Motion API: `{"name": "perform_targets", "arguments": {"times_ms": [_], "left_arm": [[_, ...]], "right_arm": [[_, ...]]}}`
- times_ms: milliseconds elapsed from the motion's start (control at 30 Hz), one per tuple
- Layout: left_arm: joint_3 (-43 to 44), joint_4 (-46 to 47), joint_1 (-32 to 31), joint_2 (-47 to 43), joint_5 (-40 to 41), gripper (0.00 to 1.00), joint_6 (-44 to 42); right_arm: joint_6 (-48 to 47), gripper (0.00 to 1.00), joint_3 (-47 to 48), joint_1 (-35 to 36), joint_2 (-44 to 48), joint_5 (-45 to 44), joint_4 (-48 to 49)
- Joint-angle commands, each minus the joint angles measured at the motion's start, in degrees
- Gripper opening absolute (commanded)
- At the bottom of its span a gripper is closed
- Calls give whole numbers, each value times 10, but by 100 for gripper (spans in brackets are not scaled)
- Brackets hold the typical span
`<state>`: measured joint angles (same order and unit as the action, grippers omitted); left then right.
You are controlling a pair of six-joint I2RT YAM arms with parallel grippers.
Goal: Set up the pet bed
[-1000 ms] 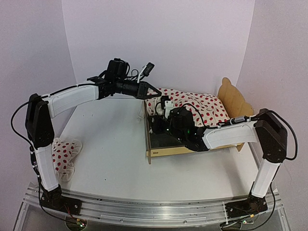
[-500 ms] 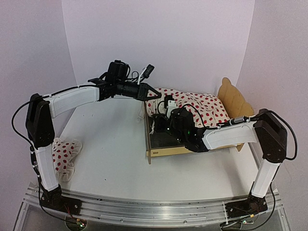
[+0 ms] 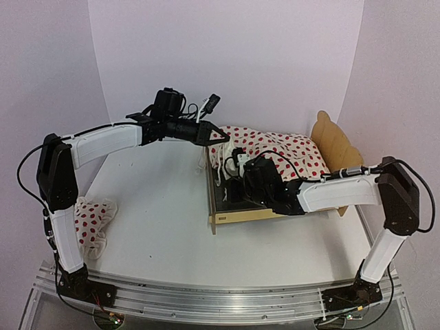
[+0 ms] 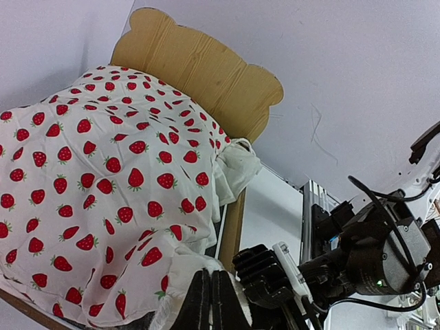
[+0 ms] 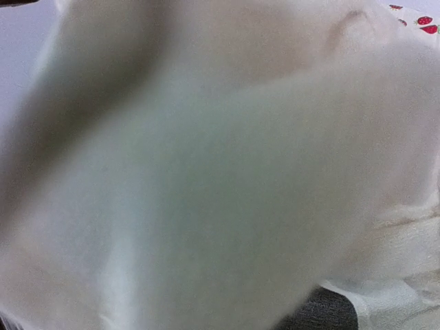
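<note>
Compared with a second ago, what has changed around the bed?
The right gripper closed at the white hem of the cream strawberry-print cloth, its elbow swinging out rightward; whether it pinches the hem, I cannot tell. The left gripper stayed shut on that cloth's raised corner. The light plywood pet bed did not move.

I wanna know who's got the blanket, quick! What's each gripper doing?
Left gripper: closed, pinching the strawberry cloth.
Right gripper: closed amid the cloth; grip cannot be told.
</note>
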<state>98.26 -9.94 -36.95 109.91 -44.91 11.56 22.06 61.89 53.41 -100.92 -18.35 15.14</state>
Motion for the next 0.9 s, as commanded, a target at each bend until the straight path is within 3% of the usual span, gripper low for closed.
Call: {"name": "perform_targets", "arguments": {"times_ms": [0, 167, 300, 667, 867], "left_arm": [[-11, 13, 3, -6, -9, 0, -32], [-44, -24, 2, -12, -33, 0, -105], [-64, -65, 3, -13, -25, 0, -191], [-71, -51, 1, -15, -41, 0, -200], [-71, -42, -2, -12, -42, 0, -196]], "right_arm": [[-28, 0, -5, -2, 42, 17, -41], [-12, 0, -12, -42, 62, 198, -147], [0, 0, -12, -57, 67, 248, -209], [-26, 0, 78, -61, 67, 224, -327], [-22, 0, 76, -71, 68, 206, -362]]}}
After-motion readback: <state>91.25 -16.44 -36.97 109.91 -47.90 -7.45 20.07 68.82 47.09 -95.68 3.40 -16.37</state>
